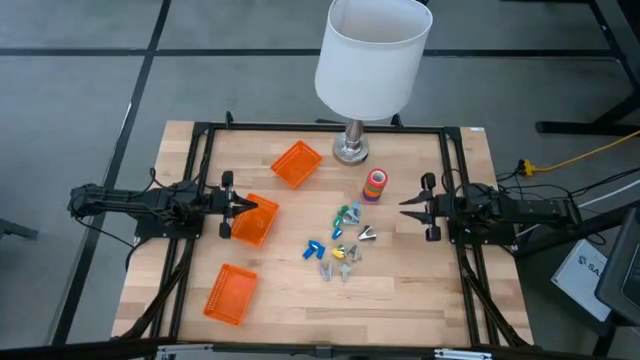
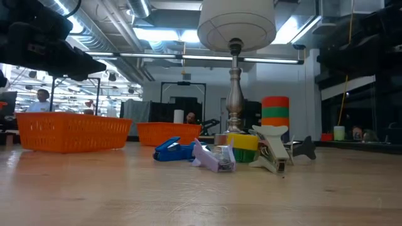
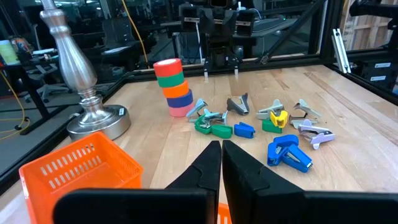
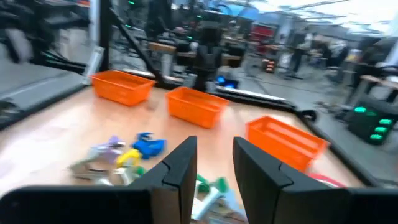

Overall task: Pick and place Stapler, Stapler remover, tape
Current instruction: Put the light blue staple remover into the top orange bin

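Orange baskets (image 1: 296, 163) sat empty; nothing was picked yet. Right gripper (image 1: 408, 208), slightly parted, hovered beside the tape (image 1: 376, 185); left gripper (image 1: 252, 206) was closed. Next: reach.

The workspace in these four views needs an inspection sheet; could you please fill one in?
Surface: wooden table, inside a black frame.
Job's things: tape rolls stacked beside the lamp base; small staplers and staple removers scattered at mid-table; none in a basket yet.
Clutter: three orange baskets; lamp at the far edge.
Grippers: left gripper shut, above the middle basket; right gripper open, near the tape rolls; both hold nothing.
Cables: yellow cable on the floor, right of the table.
Surroundings: a person far off in the low view.
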`<state>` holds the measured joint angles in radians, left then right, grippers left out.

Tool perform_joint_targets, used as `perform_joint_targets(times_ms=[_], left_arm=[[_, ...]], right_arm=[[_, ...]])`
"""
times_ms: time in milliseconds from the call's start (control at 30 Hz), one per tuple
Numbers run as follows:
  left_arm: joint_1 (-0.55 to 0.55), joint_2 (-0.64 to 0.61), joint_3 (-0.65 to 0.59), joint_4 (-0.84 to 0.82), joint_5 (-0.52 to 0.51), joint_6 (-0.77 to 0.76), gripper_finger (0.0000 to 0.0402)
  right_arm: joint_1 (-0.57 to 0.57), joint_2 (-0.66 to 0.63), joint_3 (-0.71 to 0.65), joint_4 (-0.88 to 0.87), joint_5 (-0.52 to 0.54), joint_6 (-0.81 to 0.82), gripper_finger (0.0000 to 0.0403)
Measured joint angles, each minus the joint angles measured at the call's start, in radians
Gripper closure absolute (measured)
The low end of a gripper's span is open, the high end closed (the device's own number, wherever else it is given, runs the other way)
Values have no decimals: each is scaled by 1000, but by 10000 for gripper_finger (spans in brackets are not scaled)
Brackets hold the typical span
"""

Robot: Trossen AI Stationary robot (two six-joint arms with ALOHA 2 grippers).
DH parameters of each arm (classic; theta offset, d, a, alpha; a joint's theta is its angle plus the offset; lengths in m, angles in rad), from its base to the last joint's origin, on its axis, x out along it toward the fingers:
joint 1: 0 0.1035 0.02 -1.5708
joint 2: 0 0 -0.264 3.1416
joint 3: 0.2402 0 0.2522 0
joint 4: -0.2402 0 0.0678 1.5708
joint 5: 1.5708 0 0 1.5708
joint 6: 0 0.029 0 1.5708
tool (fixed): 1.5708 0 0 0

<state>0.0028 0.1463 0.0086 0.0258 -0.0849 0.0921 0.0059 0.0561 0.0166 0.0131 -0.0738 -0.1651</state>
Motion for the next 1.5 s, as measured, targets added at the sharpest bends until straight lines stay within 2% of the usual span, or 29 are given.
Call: perform_joint_targets(times_ms=[100,267,400,600,867,1000,1300,1500], left_arm=[[0,0,0,0,0,0,391],[0,0,0,0,0,0,389],[0,0,0,0,0,0,391],[0,0,0,0,0,0,389],[0,0,0,0,0,0,390],[0,0,0,0,0,0,389],[0,0,0,0,0,0,389],[0,0,0,0,0,0,391]], right_arm=[[0,9,0,23,-72,0,295],[0,26,0,45,-106,-18,295],[1,61,0,78,-43,35,295],[46,182,45,104,65,17,295],[128,504,243,91,253,-105,295],[146,694,340,90,327,-105,295],[152,1062,511,85,344,-105,295],[135,1252,570,73,453,-140,295]])
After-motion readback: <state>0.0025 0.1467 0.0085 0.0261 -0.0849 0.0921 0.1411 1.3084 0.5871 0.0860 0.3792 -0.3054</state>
